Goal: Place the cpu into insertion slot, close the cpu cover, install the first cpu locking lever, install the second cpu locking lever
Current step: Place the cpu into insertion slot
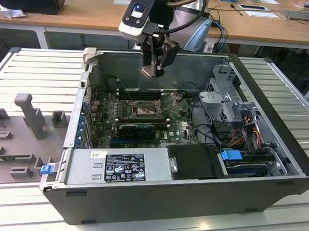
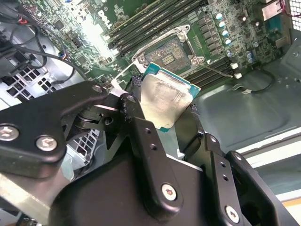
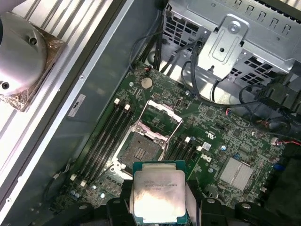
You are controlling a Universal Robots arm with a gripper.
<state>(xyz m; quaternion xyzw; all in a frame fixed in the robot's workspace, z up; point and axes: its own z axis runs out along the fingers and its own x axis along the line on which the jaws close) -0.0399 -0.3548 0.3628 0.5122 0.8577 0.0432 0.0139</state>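
The cpu [image 3: 157, 195] shows a pale silver-grey top edged in teal-green, framed by the matt black hand [image 1: 154, 69]. The insertion slot [image 3: 139, 151] is dark with a brownish centre and a grey metal rim. It sits in a green circuit board [image 1: 180, 127] striped with long black memory slots [image 3: 101, 136]. The case [image 1: 192, 198] is dark grey with a blue tab [image 1: 231, 154]. The ribbed table [image 1: 39, 71] is pale grey.

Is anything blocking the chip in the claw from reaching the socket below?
Nothing visible does. The claw holds the cpu in open air above the insertion slot, whose cpu cover looks swung open.
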